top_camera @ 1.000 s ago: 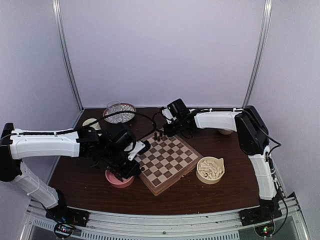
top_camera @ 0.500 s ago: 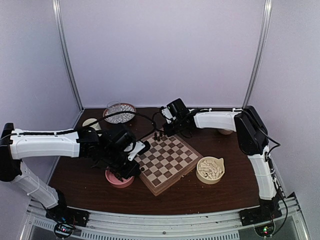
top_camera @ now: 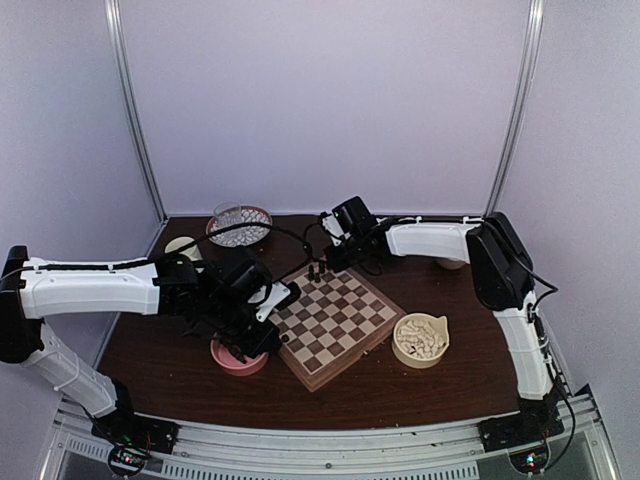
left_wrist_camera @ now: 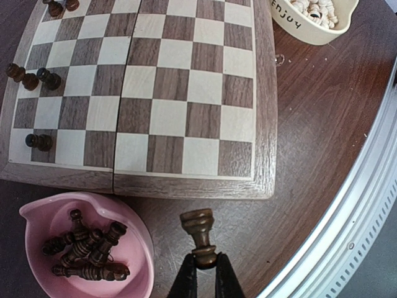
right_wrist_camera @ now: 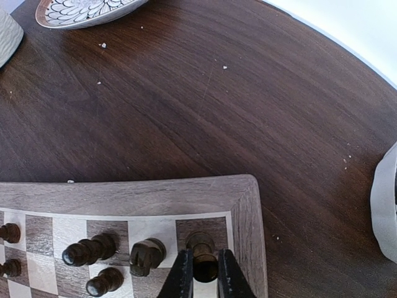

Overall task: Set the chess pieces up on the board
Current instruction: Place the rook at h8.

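The board (top_camera: 335,320) lies at an angle in the middle of the table (top_camera: 170,350). Only a few dark pieces (top_camera: 318,271) are seen on it, spread along its far-left edge from the far corner. One corner piece (right_wrist_camera: 200,245) stands on the last square of that corner and is pinched between the closed fingers of the right gripper (right_wrist_camera: 202,273). A second dark brown piece (left_wrist_camera: 198,231) is gripped by its head in the left gripper (left_wrist_camera: 203,264), above the bare table just beside the board's edge. Spare dark pieces (left_wrist_camera: 87,245) are lying in the pink bowl (left_wrist_camera: 37,214) near it. White pieces are kept in a cream bowl (top_camera: 421,340) to the right of the board.
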`<move>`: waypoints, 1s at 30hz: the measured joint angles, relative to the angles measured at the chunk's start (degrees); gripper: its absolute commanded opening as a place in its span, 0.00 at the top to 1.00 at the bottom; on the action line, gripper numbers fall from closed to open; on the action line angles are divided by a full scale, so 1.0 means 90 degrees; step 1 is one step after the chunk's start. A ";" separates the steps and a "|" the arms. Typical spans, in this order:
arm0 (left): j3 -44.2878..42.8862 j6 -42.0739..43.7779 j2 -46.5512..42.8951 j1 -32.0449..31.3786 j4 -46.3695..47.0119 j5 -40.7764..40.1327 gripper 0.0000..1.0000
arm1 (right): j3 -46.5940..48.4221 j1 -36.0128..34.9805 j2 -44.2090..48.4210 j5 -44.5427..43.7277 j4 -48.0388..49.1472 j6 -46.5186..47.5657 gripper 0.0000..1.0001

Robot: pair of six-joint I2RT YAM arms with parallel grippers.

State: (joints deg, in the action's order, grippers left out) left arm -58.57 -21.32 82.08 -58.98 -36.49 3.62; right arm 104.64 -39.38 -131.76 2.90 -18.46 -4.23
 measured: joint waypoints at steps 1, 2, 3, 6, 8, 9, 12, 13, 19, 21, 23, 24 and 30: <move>0.0000 0.0000 0.0000 0.0000 0.0000 0.0000 1.00 | 0.0012 0.0000 -0.0005 0.0002 0.0000 0.0000 0.90; 0.0000 0.0000 -0.0002 0.0000 0.0000 0.0000 1.00 | 0.0019 0.0000 -0.0017 0.0000 0.0000 0.0002 0.88; 0.0000 0.0000 0.0000 0.0000 0.0002 0.0000 1.00 | 0.0034 0.0000 -0.0029 0.0000 0.0002 0.0002 0.85; 0.0000 0.0000 0.0000 0.0000 0.0002 0.0000 1.00 | 0.0061 0.0000 -0.0046 0.0000 -0.0005 0.0000 0.75; 0.0000 0.0000 0.0000 0.0000 0.0002 0.0000 1.00 | 0.0095 0.0000 -0.0066 0.0000 -0.0019 0.0032 0.72; 0.0000 0.0000 0.0000 0.0000 0.0002 0.0000 1.00 | 0.0104 0.0000 -0.0070 0.0002 -0.0019 0.0029 0.70; 0.0000 0.0000 0.0007 0.0000 0.0002 0.0000 1.00 | 0.0126 0.0000 -0.0075 0.0002 -0.0029 0.0061 0.67; 0.0000 0.0000 0.0015 0.0000 0.0002 0.0000 1.00 | 0.0138 0.0000 -0.0075 0.0002 -0.0032 0.0058 0.67; 0.0000 0.0002 0.0100 0.0000 0.0010 0.0000 1.00 | 0.0311 0.0000 -0.0078 -0.0005 -0.0114 0.0121 0.66; -0.0002 0.0017 0.0153 0.0000 0.0017 0.0000 1.00 | 0.0311 0.0000 -0.0073 -0.0012 -0.0124 0.0124 0.66; -0.0017 0.0046 0.0228 0.0000 0.0019 0.0000 1.00 | 0.0289 0.0000 -0.0053 -0.0017 -0.0134 0.0124 0.65; -0.0046 0.0063 0.0291 0.0000 0.0000 -0.0002 1.00 | 0.0214 0.0000 0.0007 -0.0017 -0.0124 0.0136 0.64; -0.0471 0.0185 0.0848 0.0000 -0.0107 -0.0019 1.00 | -0.0903 -0.0046 0.1088 -0.0102 0.0078 0.0177 0.63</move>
State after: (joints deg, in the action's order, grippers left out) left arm -62.81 -19.66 89.71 -58.98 -37.45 3.44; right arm 96.51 -39.79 -121.97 1.98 -17.76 -2.63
